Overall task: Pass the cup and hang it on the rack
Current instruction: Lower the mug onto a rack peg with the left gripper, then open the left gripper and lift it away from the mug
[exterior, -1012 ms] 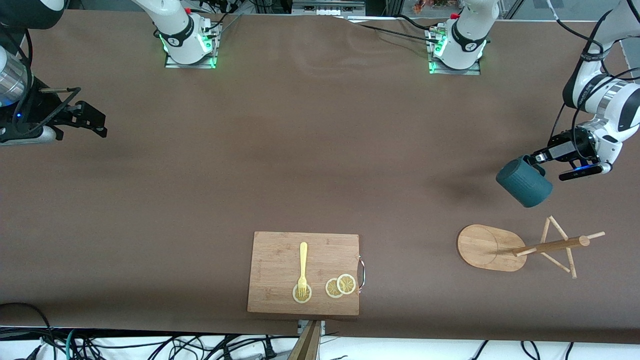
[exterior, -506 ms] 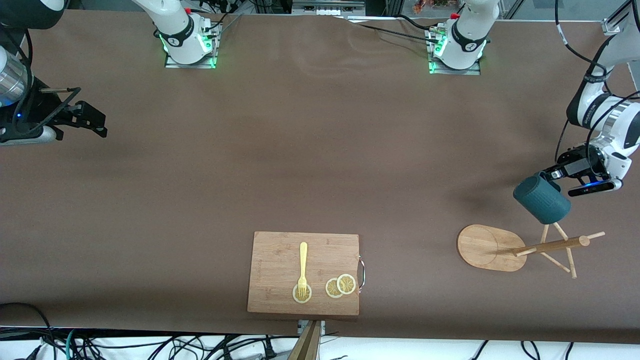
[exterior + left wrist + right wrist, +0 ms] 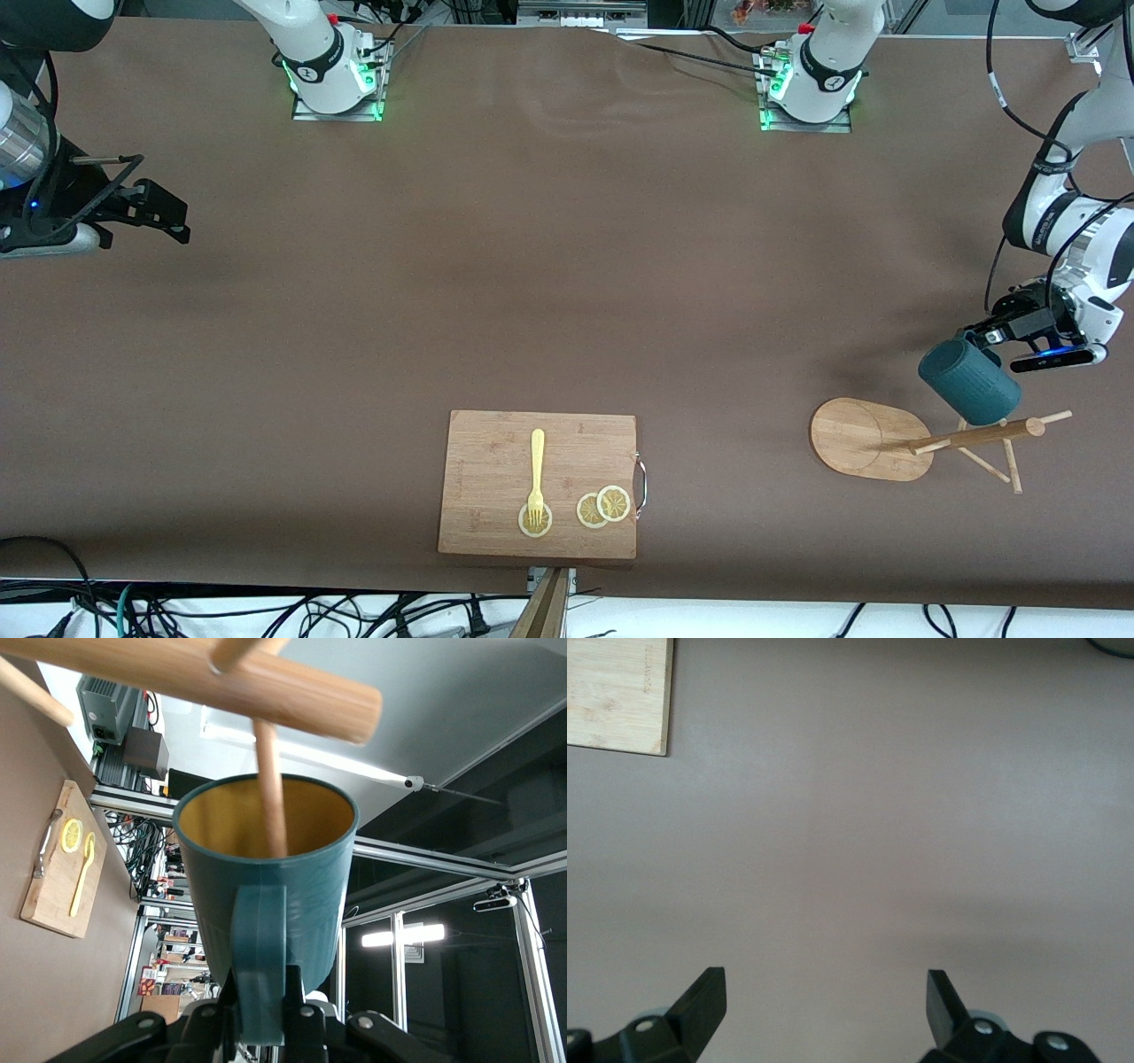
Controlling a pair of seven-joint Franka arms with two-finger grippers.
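The dark teal ribbed cup [image 3: 967,383] hangs tilted in the air over the rack's upper pegs. My left gripper [image 3: 983,338] is shut on its handle [image 3: 260,957]. The rack is a bamboo mug tree with an oval base [image 3: 855,439] and a central post [image 3: 974,434], standing at the left arm's end of the table. In the left wrist view the cup's tan inside [image 3: 266,819] faces the post [image 3: 177,673], and one thin peg [image 3: 270,788] crosses the cup's mouth. My right gripper [image 3: 168,217] waits open over bare table at the right arm's end, with nothing between its fingers [image 3: 704,997].
A rectangular bamboo cutting board [image 3: 496,443] lies near the table's front edge, carrying a yellow fork [image 3: 537,474] and lemon slices [image 3: 602,507]. Both arm bases stand along the table's back edge. Cables run along the front edge.
My left gripper has carried the cup down toward the rack; the cup now overlaps the rack's upper peg. The right arm has not moved.
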